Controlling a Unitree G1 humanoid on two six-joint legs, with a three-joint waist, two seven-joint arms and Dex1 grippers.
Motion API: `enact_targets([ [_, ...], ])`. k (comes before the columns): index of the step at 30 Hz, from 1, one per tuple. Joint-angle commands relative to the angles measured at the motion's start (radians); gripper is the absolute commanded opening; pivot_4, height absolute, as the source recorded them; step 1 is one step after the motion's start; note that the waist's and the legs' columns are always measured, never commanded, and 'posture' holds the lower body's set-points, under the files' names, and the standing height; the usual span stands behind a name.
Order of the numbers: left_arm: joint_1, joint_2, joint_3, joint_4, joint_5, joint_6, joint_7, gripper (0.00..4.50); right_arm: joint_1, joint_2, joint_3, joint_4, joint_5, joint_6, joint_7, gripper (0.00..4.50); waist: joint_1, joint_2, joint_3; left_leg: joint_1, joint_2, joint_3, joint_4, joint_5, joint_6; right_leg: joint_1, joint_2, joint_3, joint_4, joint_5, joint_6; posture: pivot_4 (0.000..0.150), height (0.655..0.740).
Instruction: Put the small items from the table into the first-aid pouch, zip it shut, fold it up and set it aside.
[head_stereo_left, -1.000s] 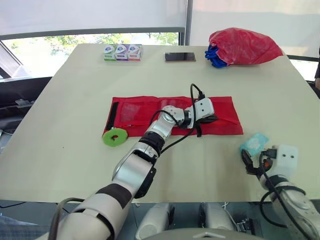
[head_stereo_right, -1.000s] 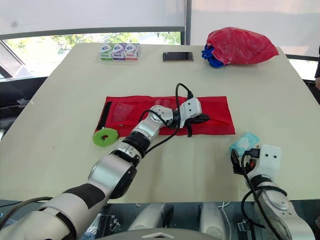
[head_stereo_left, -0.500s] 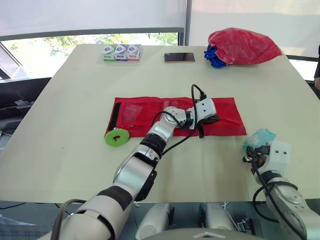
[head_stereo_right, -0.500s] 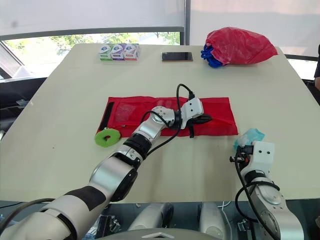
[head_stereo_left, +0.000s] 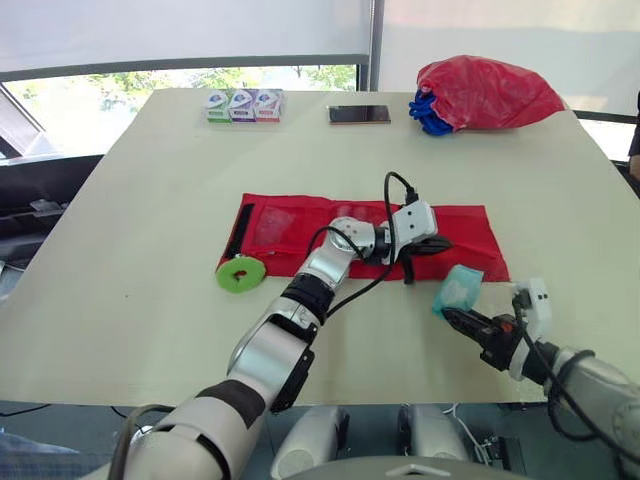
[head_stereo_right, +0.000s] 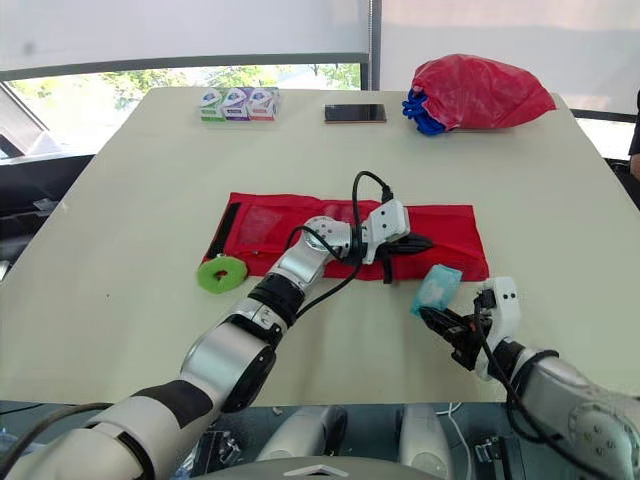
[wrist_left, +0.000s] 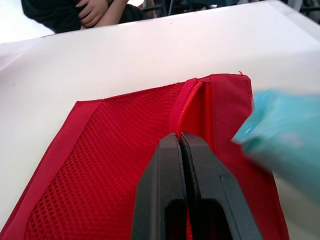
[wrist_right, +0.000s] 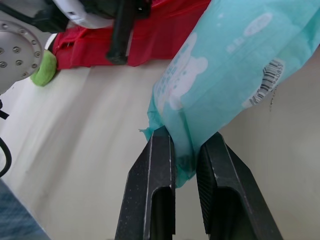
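- Right gripper (head_stereo_left: 455, 316) pinches soft teal tissue pack (head_stereo_left: 458, 290) by a corner, just beside red mesh zip pouch (head_stereo_left: 290, 222).
- Left gripper (head_stereo_left: 432, 243) closed tight, sitting at pouch's zip.
- Pack's probably light, squishy, slippery; grab deeper.

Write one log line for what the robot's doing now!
left gripper: shut on red pouch at zipper | right gripper: shut on teal packet | green ring: on table

The middle of the pouch (head_stereo_left: 290, 222) is covered by the closed left pincer (head_stereo_left: 438, 243); a green ring (head_stereo_left: 240, 275) is set just beside its left front corner. Bare surface (head_stereo_left: 150, 200) is left on the left side and beyond.
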Motion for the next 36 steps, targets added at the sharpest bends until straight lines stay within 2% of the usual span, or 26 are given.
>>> enact_targets([
  [1,0.006,-0.003,-0.008,-0.076,-0.026,-0.01,-0.04,0.0,-0.096,-0.022,-0.024,0.088,0.098,0.025,-0.014,0.07,-0.001,0.0,0.0,0.0,0.0,0.0,0.0,0.0,0.0,0.0,0.0,0.0,0.0,0.0,0.0,0.15,0.74],
  [5,0.032,0.002,-0.021,-0.116,-0.032,0.004,-0.077,0.0,-0.162,-0.054,-0.019,0.175,0.167,0.055,-0.002,0.07,0.001,0.0,0.0,0.0,0.0,0.0,0.0,0.0,0.0,0.0,0.0,0.0,0.0,0.0,0.0,0.15,0.74],
  [10,0.061,0.008,-0.033,-0.158,-0.032,0.017,-0.1,0.0,-0.211,-0.091,-0.01,0.257,0.17,0.066,0.004,0.07,0.0,0.0,0.0,-0.001,0.0,0.0,0.001,0.0,0.0,0.0,-0.001,0.0,-0.001,0.0,0.0,0.15,0.74],
  [15,0.077,0.016,-0.042,-0.179,-0.031,0.03,-0.105,0.0,-0.283,-0.037,-0.049,0.341,0.134,-0.01,-0.088,0.07,-0.001,0.0,0.0,0.0,0.0,0.0,0.0,0.0,0.0,0.0,-0.001,0.001,0.0,0.0,0.0,0.15,0.74],
  [19,0.073,0.018,-0.042,-0.165,-0.021,0.031,-0.081,0.0,-0.3,0.014,-0.046,0.323,0.06,-0.095,-0.131,0.07,0.0,0.001,0.0,-0.001,0.0,0.0,0.0,0.0,0.0,-0.001,-0.001,0.0,0.0,0.0,0.0,0.15,0.74],
  [20,0.068,0.016,-0.041,-0.157,-0.018,0.03,-0.072,0.0,-0.296,0.02,-0.038,0.31,0.045,-0.107,-0.128,0.86,0.0,0.001,0.0,-0.001,0.0,0.0,0.0,0.0,0.0,-0.001,-0.001,0.0,0.0,0.0,0.0,0.15,0.74],
  [22,0.058,0.01,-0.04,-0.136,-0.015,0.029,-0.055,0.0,-0.267,0.015,-0.017,0.265,0.034,-0.107,-0.096,1.19,0.0,0.001,0.0,-0.001,0.0,0.0,0.0,0.0,0.0,-0.001,-0.001,0.001,0.0,0.0,0.0,0.15,0.74],
  [24,0.045,-0.003,-0.028,-0.107,-0.019,0.033,-0.029,0.0,-0.231,-0.002,0.002,0.223,0.011,-0.102,-0.075,2.05,0.003,0.001,0.0,-0.001,0.0,0.0,0.0,0.0,0.0,-0.001,-0.001,0.0,0.0,0.0,0.0,0.15,0.74],
  [29,0.008,-0.023,-0.005,-0.037,-0.02,0.03,0.032,0.0,-0.155,-0.1,0.051,0.126,-0.109,-0.135,0.01,2.05,-0.002,0.001,0.0,-0.001,0.0,0.001,0.001,0.0,0.0,-0.001,-0.001,0.0,0.0,0.0,0.0,0.15,0.74],
  [35,-0.012,-0.03,0.002,-0.005,-0.022,0.021,0.042,0.0,-0.071,-0.181,0.068,0.003,-0.216,-0.186,0.076,2.05,-0.001,0.001,0.0,-0.001,0.0,0.0,0.001,0.0,0.0,0.0,0.0,0.0,0.0,0.0,0.0,0.15,0.74],
  [36,-0.012,-0.031,0.003,-0.004,-0.021,0.02,0.042,0.0,-0.05,-0.189,0.068,-0.03,-0.239,-0.2,0.079,1.82,0.001,0.001,0.0,-0.001,0.0,0.0,0.001,0.0,0.0,-0.001,0.0,0.0,0.0,0.0,0.0,0.15,0.74],
])
